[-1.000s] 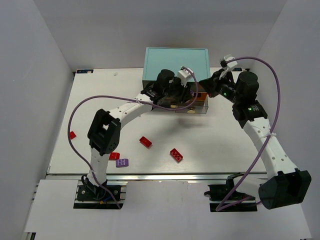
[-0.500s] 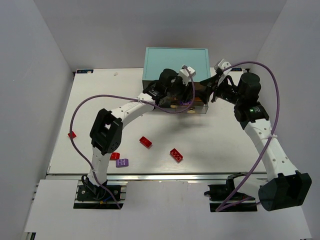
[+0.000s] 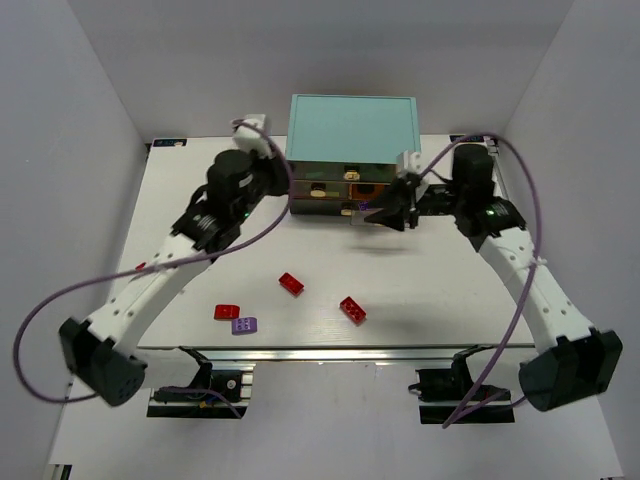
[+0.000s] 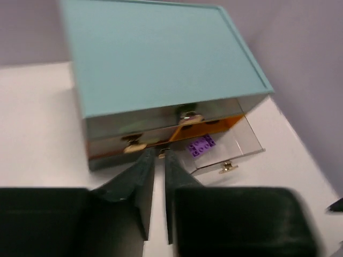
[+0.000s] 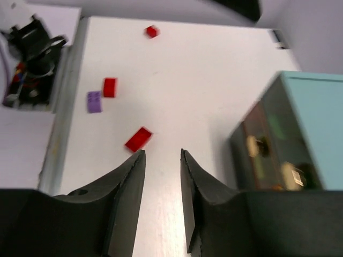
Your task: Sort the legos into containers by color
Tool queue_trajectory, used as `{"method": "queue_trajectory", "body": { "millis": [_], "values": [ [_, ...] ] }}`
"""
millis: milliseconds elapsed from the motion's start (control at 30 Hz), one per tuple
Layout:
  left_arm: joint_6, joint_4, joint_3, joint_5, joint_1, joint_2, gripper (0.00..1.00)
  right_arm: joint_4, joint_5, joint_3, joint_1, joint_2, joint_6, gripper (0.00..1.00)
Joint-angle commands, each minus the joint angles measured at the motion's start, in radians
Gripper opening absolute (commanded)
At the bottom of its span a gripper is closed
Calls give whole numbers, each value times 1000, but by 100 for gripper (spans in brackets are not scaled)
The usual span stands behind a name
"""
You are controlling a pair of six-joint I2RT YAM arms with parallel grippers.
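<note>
The cabinet [image 3: 352,122] with a light teal top stands at the table's back; it also shows in the left wrist view [image 4: 155,53]. Its lower right see-through drawer [image 4: 244,144] is pulled out and holds a purple lego [image 4: 201,145]. My left gripper [image 4: 159,155] hangs empty before the cabinet's left front, its jaws a narrow slit apart. My right gripper [image 5: 162,153] is open and empty, just in front of the open drawer [image 3: 385,212]. Red legos [image 3: 291,283] [image 3: 352,309] [image 3: 227,311] and a purple lego [image 3: 243,325] lie on the near table.
A small red lego [image 3: 140,266] lies near the table's left edge. The right wrist view shows red legos [image 5: 139,138] [image 5: 109,87] [image 5: 151,31], the purple lego [image 5: 94,101] and the cabinet's dark front [image 5: 268,144]. Grey walls enclose the table.
My left arm has swung left and back, away from the drawers. My right gripper has moved left and down to the front of the lower right drawer.
</note>
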Motion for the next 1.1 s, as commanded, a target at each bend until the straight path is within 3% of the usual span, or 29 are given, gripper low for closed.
{"method": "queue_trajectory", "body": {
  "millis": [0, 33, 133, 267, 300, 433, 533, 700, 867, 1067],
  "values": [
    [-144, -196, -119, -231, 37, -156, 28, -387, -10, 62, 104, 116, -385, 38],
    [-163, -224, -139, -253, 48, -194, 50, -433, 21, 67, 167, 140, -458, 39],
    [-250, -345, -181, -338, 59, -323, 72, -434, 164, 43, 332, 236, -561, 42],
    [-347, -504, -184, -431, 59, -446, 74, -338, 398, 36, 538, 368, -514, 62],
    [-390, -529, -183, -453, 59, -463, 74, -347, 420, 83, 560, 477, -512, 67],
    [-485, -675, -175, -571, 59, -550, 74, -250, 501, 90, 672, 564, -445, 75],
    [-513, -707, -186, -586, 59, -611, 75, -190, 602, 108, 750, 636, -380, 76],
    [-530, -750, -183, -559, 59, -635, 75, -61, 644, 92, 854, 699, -296, 77],
    [-524, -781, -146, -546, 49, -632, 75, 65, 711, 110, 902, 757, -180, 76],
    [-498, -830, -86, -536, 40, -604, 76, 91, 767, 211, 933, 866, -64, 74]
  ]
}}
